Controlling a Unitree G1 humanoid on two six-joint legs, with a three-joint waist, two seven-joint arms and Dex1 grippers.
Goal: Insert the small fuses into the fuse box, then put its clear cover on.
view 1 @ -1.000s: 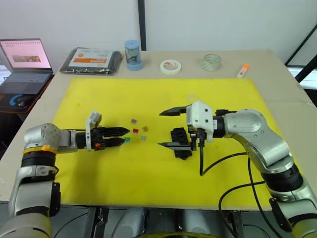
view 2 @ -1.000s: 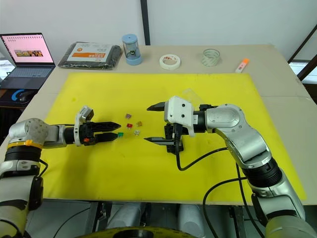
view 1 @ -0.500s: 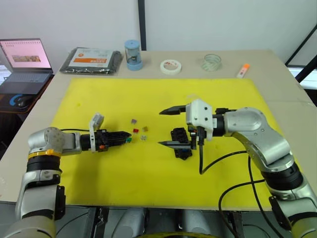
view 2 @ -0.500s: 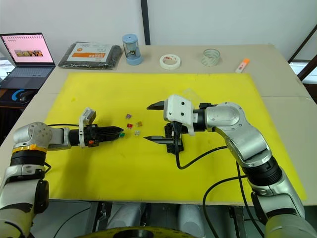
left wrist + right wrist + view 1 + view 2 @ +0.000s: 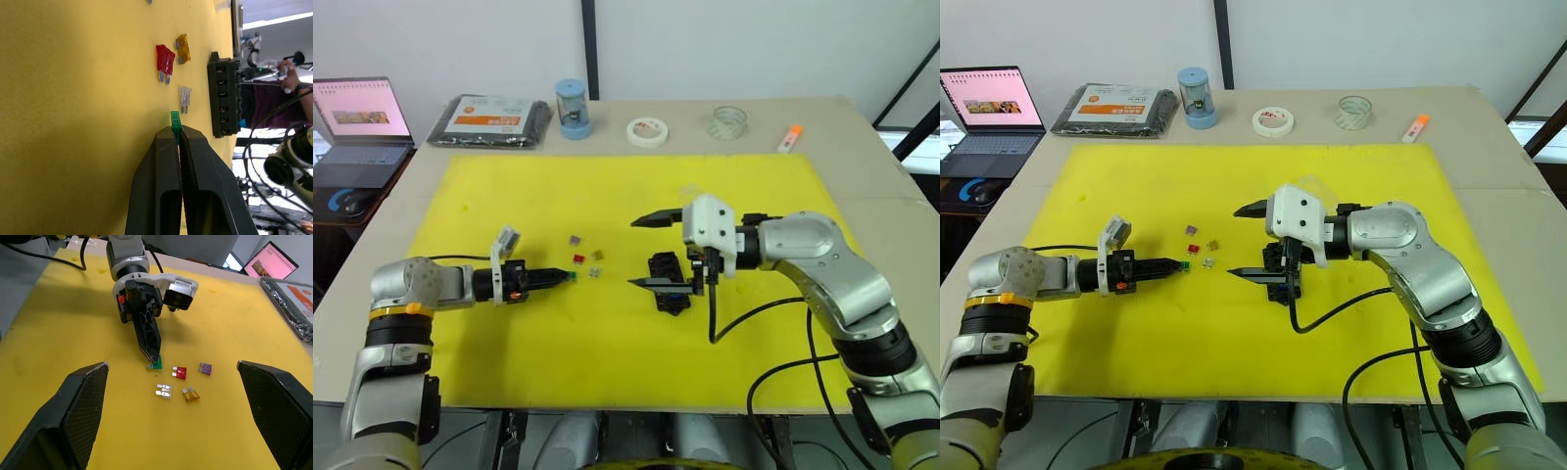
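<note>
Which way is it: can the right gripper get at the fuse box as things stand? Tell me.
Probably yes. The right gripper is wide open and hangs around the fuse box, with nothing between them. The left gripper is off to the side, shut on a green fuse.

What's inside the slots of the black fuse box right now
In the left wrist view, the fuse box slots look dark, except for a blue fuse near the lower end. The right gripper covers part of it in the head views.

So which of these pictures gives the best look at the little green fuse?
The left wrist view: the green fuse sits large, pinched at the tip of the left tool. The right wrist view shows it smaller, from the front. In both eye views it is a tiny green speck.
</note>
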